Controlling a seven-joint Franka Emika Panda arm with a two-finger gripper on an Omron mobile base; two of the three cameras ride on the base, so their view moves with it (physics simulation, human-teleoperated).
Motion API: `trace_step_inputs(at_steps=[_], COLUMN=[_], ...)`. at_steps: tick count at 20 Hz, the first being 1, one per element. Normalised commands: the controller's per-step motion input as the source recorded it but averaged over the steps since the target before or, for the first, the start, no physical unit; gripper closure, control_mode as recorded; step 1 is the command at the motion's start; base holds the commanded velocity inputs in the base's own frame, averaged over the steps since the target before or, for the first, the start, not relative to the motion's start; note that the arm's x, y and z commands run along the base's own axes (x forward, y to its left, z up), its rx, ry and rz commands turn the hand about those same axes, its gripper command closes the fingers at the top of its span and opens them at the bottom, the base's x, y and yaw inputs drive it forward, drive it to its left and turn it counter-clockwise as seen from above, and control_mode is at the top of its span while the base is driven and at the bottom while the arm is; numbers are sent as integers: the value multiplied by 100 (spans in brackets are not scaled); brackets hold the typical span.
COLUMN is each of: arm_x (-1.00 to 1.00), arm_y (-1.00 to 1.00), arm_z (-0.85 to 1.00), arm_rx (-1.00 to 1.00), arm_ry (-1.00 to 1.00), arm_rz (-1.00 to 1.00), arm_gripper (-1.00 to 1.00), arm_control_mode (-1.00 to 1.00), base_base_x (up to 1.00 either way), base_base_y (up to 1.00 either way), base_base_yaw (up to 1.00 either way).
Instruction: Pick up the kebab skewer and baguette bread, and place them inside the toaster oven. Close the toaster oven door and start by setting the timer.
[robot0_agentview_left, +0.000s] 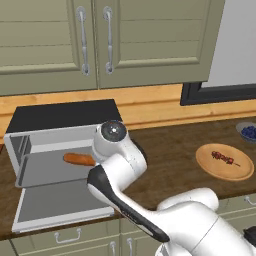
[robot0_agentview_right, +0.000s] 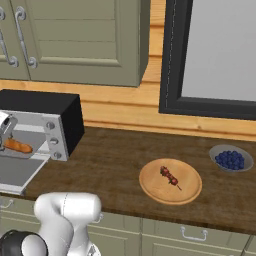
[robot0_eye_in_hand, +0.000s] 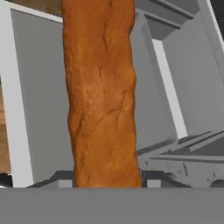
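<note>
1. Olive-green wall cabinets (robot0_agentview_left: 100, 40) hang above a pale wood backsplash, and a dark brown wooden worktop (robot0_agentview_right: 115, 160) runs along the wall beneath them.
2. At the worktop's left end stands the toaster oven (robot0_agentview_left: 60, 140), black on top, with its grey interior exposed.
3. Its three round knobs (robot0_agentview_right: 52, 134) sit in a column on the silver strip at the right of the front.
4. Folded down flat over the worktop's front edge is the toaster oven door (robot0_agentview_left: 55, 205).
5. Reaching in from the front, the white arm (robot0_agentview_left: 120, 165) has its hand at the oven's mouth.
6. From the hand's own view, the gripper (robot0_eye_in_hand: 107, 177) pinches the baguette bread (robot0_eye_in_hand: 100, 96), the two dark fingertips (robot0_eye_in_hand: 61, 178) pressed to either side of the loaf's near end.
7. Seen from the left, the orange-brown loaf lies roughly level inside the oven cavity, just above its floor; I cannot tell whether it touches.
8. Toward the worktop's right end sits a round wooden plate (robot0_agentview_right: 190, 192), well apart from the oven.
9. Lying on that plate is the kebab skewer (robot0_agentview_right: 170, 177).
10. Near the back right, just beyond the plate, is a grey bowl (robot0_agentview_right: 242, 152) of blueberries (robot0_agentview_right: 230, 160).
</note>
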Motion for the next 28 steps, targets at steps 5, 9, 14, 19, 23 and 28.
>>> trace_step_inputs(at_steps=[5,9,14,19,23,28], arm_x=[45,34,40,45,14,13], arm_y=[63,67,44,13,18,10], arm_z=[-2,2,-23,-15,-18,-22], arm_rx=[5,1,0,0,0,0], arm_ry=[0,-2,-9,-11,-2,0], arm_rz=[3,8,3,1,0,0], arm_gripper=[100,100,100,100,100,100], arm_control_mode=[-100,-100,-100,-100,-100,-100], base_base_x=[0,0,0,0,0,0], base_base_y=[0,0,0,0,0,0], base_base_yaw=[0,0,0,0,0,0])
